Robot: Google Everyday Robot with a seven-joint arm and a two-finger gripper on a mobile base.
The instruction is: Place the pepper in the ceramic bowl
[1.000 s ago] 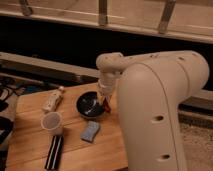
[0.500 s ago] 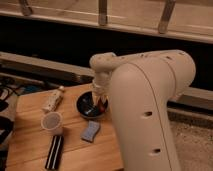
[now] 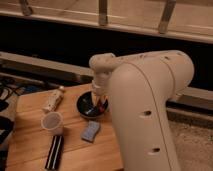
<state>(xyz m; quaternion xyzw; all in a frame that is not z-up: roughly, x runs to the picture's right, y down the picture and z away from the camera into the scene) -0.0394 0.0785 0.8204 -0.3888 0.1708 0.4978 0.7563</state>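
Note:
The black ceramic bowl (image 3: 84, 106) sits on the wooden table, near its back right part. My gripper (image 3: 98, 101) hangs from the big white arm and reaches down into or just over the bowl's right half. A small dark-red streak, the pepper (image 3: 102, 105), shows at the gripper's tip over the bowl. I cannot tell whether the pepper is held or rests in the bowl. The arm hides the table to the right of the bowl.
On the wooden table (image 3: 30, 142) stand a small pale cup (image 3: 52, 121) in front left of the bowl, a blue-grey sponge (image 3: 90, 131) in front of it, a black flat object (image 3: 54, 151) near the front edge and a pale bottle-like object (image 3: 53, 100) lying at the left.
The arm has shifted slightly left. The gripper has stayed over the bowl. The things on the table have not moved.

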